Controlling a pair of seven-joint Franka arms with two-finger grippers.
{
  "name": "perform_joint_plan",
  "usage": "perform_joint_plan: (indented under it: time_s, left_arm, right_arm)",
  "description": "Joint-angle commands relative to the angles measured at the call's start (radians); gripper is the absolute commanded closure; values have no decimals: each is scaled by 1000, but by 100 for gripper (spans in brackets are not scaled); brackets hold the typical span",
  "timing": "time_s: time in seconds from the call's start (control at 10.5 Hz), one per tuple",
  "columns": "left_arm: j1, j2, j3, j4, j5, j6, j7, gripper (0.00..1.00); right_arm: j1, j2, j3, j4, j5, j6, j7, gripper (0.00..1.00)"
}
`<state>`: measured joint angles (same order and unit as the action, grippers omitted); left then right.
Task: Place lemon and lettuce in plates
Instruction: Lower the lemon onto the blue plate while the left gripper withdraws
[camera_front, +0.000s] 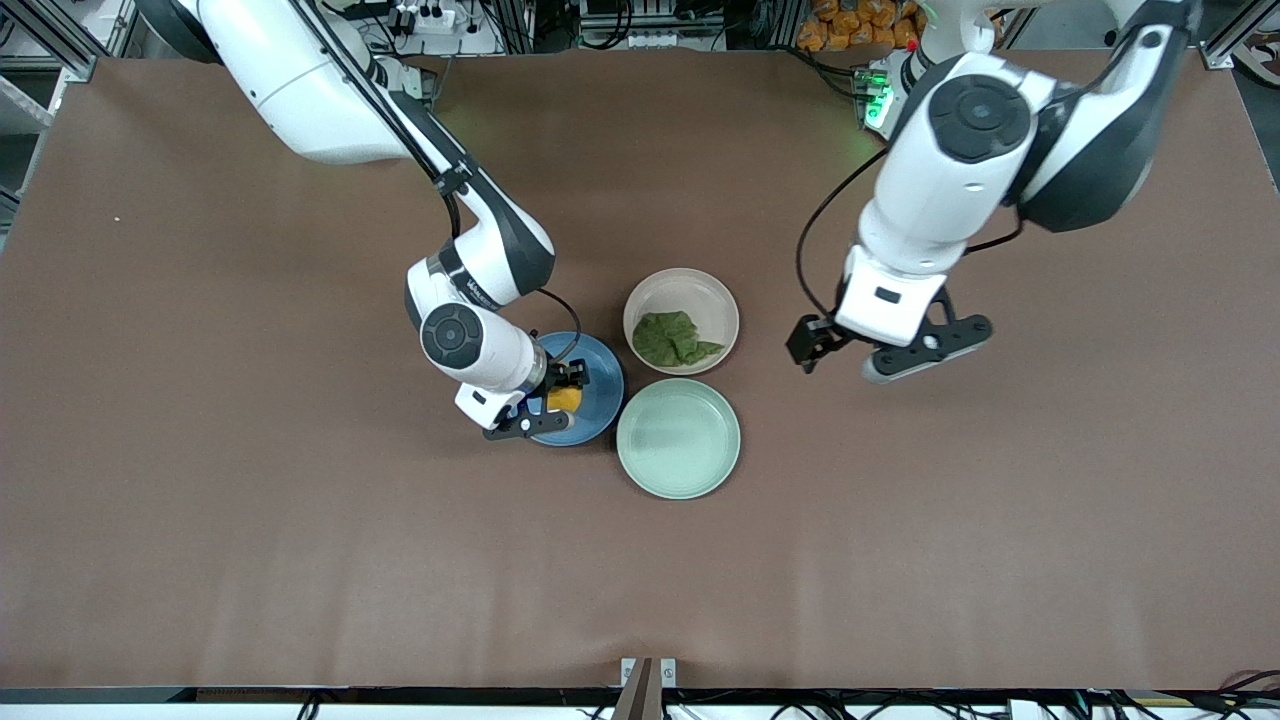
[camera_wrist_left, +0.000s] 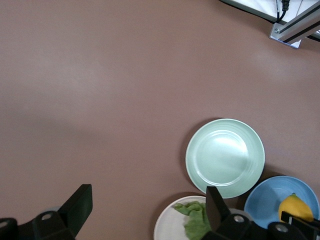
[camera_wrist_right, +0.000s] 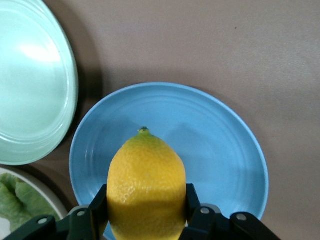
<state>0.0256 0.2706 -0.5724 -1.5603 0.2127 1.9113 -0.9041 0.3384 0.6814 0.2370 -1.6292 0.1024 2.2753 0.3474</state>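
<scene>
Gripping lemon (camera_wrist_right: 146, 187), right hand (camera_wrist_right: 145, 217) over blue plate (camera_wrist_right: 220, 150).

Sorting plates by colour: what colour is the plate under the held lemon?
Blue plate; clearest in the right wrist view, beneath the lemon.

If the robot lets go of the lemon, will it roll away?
Probably only a little. The lemon is oval with a pointed end, so it would likely wobble rather than roll straight. The right gripper holds it over the blue plate, whose raised rim should stop it. Its skin looks bumpy, so the fingers probably won't slip.
</scene>
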Motion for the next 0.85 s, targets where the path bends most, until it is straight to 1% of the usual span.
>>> perform_joint_plan:
  time_s: [0.0, 0.09, 0.28, 0.38, 0.57, 0.66, 0.76]
  left_arm:
    - [51, -7, -12, 90, -50, -113, 114, 0]
    - [92, -16, -15, 107, -88, -141, 173, 0]
    - [160, -65, -12, 118, -136, -179, 278, 0]
    - [195, -88, -11, 118, -137, -198, 313, 0]
    - [247, -103, -11, 118, -137, -221, 402, 0]
    - [270, -105, -12, 120, -137, -222, 416, 0]
    - [280, -135, -3, 118, -144, -224, 447, 0]
  right_arm:
    - [-2, 21, 7, 31, 16, 3, 21, 18]
    - [4, 15, 7, 34, 13, 9, 18, 0]
    - [-7, -12, 7, 51, 11, -8, 15, 0]
    - [-24, -49, 4, 48, 11, -40, 15, 0]
    - [-80, -138, -4, 51, 3, -172, 4, 0]
    - [-113, -192, -10, 51, -13, -213, 2, 0]
    - [-131, -253, -34, 51, -112, -244, 2, 0]
